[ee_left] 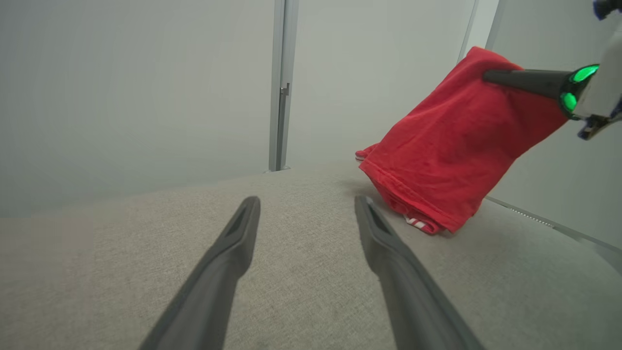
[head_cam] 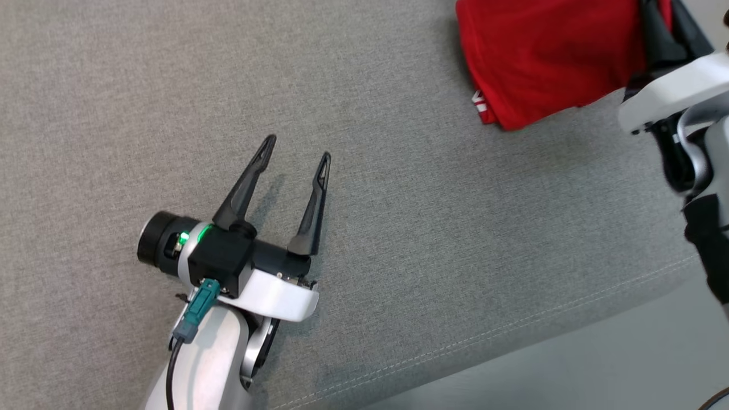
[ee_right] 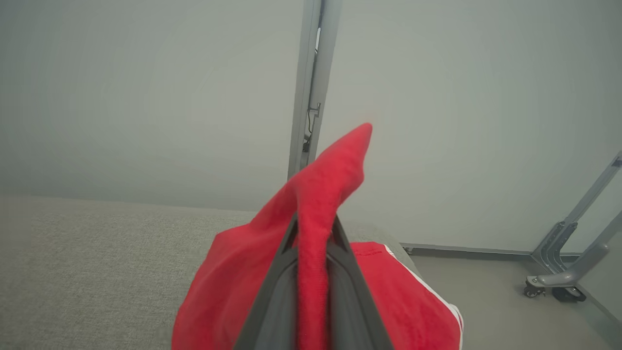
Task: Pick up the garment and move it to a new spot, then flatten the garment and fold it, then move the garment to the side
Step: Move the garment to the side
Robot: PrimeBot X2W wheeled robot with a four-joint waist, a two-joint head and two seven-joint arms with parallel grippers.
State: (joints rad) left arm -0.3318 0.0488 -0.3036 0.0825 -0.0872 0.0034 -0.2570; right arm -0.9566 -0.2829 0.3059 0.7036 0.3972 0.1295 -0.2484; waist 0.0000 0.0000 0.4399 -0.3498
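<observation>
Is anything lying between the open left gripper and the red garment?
Nothing visible does. Bare grey cushion runs from the left gripper to the garment, whose raised end the right gripper pinches.

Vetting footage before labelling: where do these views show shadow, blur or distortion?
Head view: soft, even light; the open left gripper casts a faint shadow on the grey fabric surface. Left wrist view: its fingers stretch and soften toward the bottom edge; the red cloth garment is sharp. Right wrist view: the right gripper, shut on it, blurs up close.
</observation>
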